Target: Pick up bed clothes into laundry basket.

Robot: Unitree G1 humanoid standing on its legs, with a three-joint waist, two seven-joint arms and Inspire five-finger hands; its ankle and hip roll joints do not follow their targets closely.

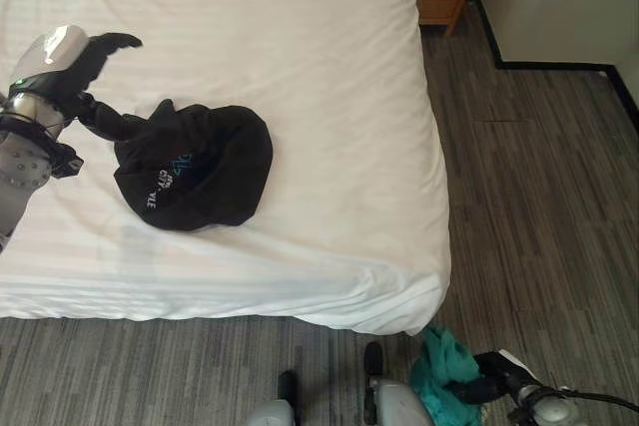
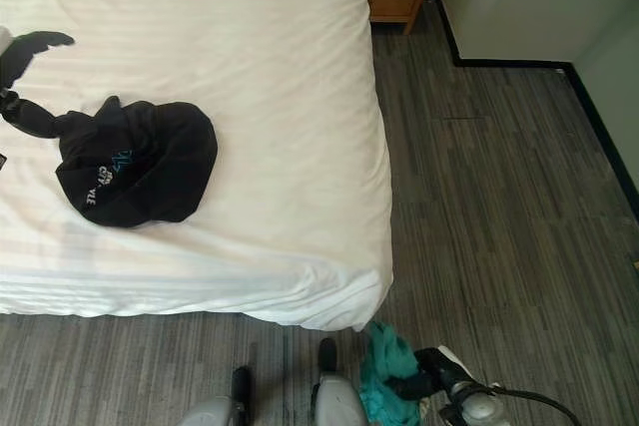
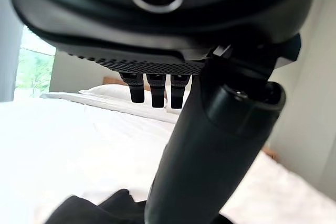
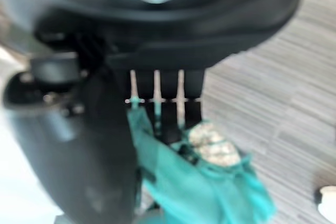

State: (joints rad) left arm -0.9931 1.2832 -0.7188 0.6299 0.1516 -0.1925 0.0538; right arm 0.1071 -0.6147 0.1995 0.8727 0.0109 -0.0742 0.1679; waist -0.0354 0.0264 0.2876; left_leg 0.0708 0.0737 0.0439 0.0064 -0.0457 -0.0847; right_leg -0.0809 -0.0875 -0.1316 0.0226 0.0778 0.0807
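Left eye view: the left hand (image 1: 85, 72) is hovering above the black shirt (image 1: 195, 167) on the white bed (image 1: 300, 37), fingers straight. The right hand (image 1: 494, 386) is gripping teal cloth (image 1: 444, 371).

A black garment (image 1: 195, 167) (pale lettering on its front) lies crumpled on the white bed's left side. A teal cloth (image 1: 446, 376) hangs bunched over the floor below the bed's corner.
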